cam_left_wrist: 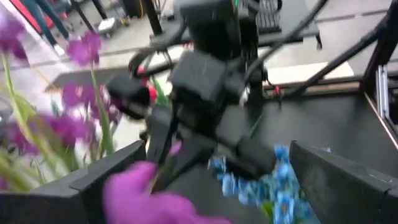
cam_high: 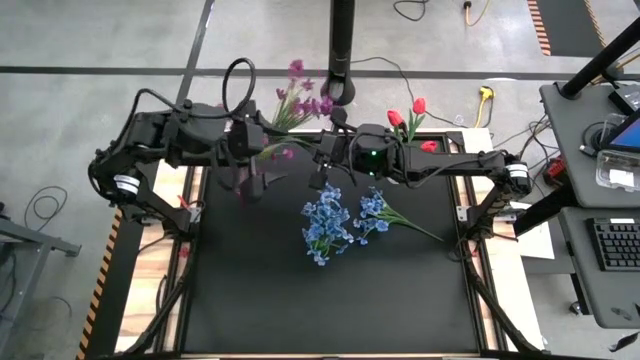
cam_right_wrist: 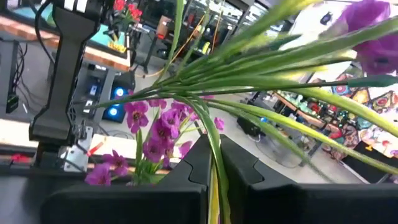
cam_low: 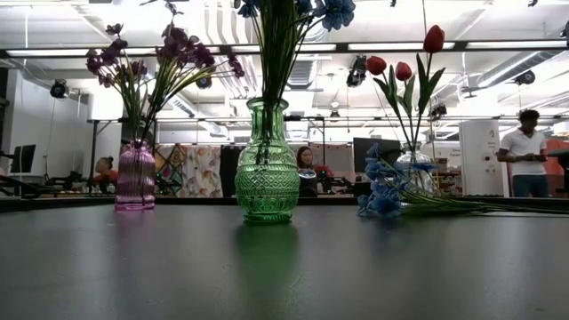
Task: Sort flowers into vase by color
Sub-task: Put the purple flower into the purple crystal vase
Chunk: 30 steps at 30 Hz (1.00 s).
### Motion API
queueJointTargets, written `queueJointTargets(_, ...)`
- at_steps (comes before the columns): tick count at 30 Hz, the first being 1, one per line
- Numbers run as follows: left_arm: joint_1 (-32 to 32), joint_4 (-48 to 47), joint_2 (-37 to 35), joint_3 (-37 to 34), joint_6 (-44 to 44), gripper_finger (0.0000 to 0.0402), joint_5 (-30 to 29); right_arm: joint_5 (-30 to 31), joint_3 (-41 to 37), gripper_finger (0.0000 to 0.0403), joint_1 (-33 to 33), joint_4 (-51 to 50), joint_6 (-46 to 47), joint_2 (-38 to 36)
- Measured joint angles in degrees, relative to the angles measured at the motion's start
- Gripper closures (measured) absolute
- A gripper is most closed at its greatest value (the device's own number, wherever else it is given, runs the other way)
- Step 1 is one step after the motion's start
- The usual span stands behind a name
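Note:
My right gripper is shut on a purple flower's green stem, high above the table's far middle. The flower's bloom points toward the table's far edge. My left gripper is wide open, its fingers on either side of a purple bloom without touching it. More purple flowers stand in the purple vase. Blue flowers stand in the green vase, and red tulips in the clear vase. Loose blue flowers lie flat on the mat. My right gripper pinches the purple flower's thin green stem between its two shut fingers. The fingers come in level from the table's right. The flower is lifted clear of the table; its leaves and bloom spread out beyond the fingertips toward the table's far edge.
A black pole stands behind the table's far edge. A second bunch of blue flowers lies with its stem toward the table's right. The near half of the black mat is bare. People are in the room behind.

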Motion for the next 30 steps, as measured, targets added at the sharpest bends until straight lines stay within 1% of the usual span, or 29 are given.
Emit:
queueJointTargets(4, 0.0, -7.4, 0.0, 2.2, -2.3, 0.0023, 0.0, 0.0, 0.0, 0.0390, 0.0, -2.4, -0.4, -0.8)
queueJointTargets(7, 0.0, -10.5, 0.0, 3.0, -4.4, 0.0023, -0.1, 0.0, 0.0, 0.0390, 0.0, -3.4, -1.0, -1.0)
queueJointTargets(10, 0.0, -13.2, 0.0, 3.2, -5.5, 0.0023, -2.1, 0.0, 0.0, 0.0390, 0.1, -4.3, -1.9, -1.1)
queueJointTargets(12, 0.0, -14.8, 0.0, 3.3, -6.3, 0.0023, -5.6, 0.0, 0.0, 0.0390, 0.2, -4.5, -2.1, -1.1)
queueJointTargets(18, 0.0, -17.0, 0.0, 3.3, -6.5, 0.0023, -18.8, 0.1, 0.0, 0.0390, 1.3, -4.6, -3.4, -1.3)
queueJointTargets(20, 0.0, -17.0, 0.0, 3.5, -6.3, 0.0023, -21.4, 0.1, 0.0, 0.0390, 1.7, -4.8, -3.8, -1.4)
queueJointTargets(24, 0.0, -17.0, 0.0, 3.7, -6.0, 0.0023, -22.1, 0.3, 0.0, 0.0390, 2.0, -5.0, -4.4, -1.7)
queueJointTargets(26, 0.0, -17.5, 0.0, 3.7, -6.7, 0.0023, -22.1, 2.0, 0.0, 0.0390, 2.2, -5.7, -5.9, -2.0)
queueJointTargets(30, -0.1, -21.4, -0.3, 3.7, -12.8, 0.0023, -21.1, 6.3, 0.0, 0.0390, 2.6, -7.8, -11.3, -3.1)
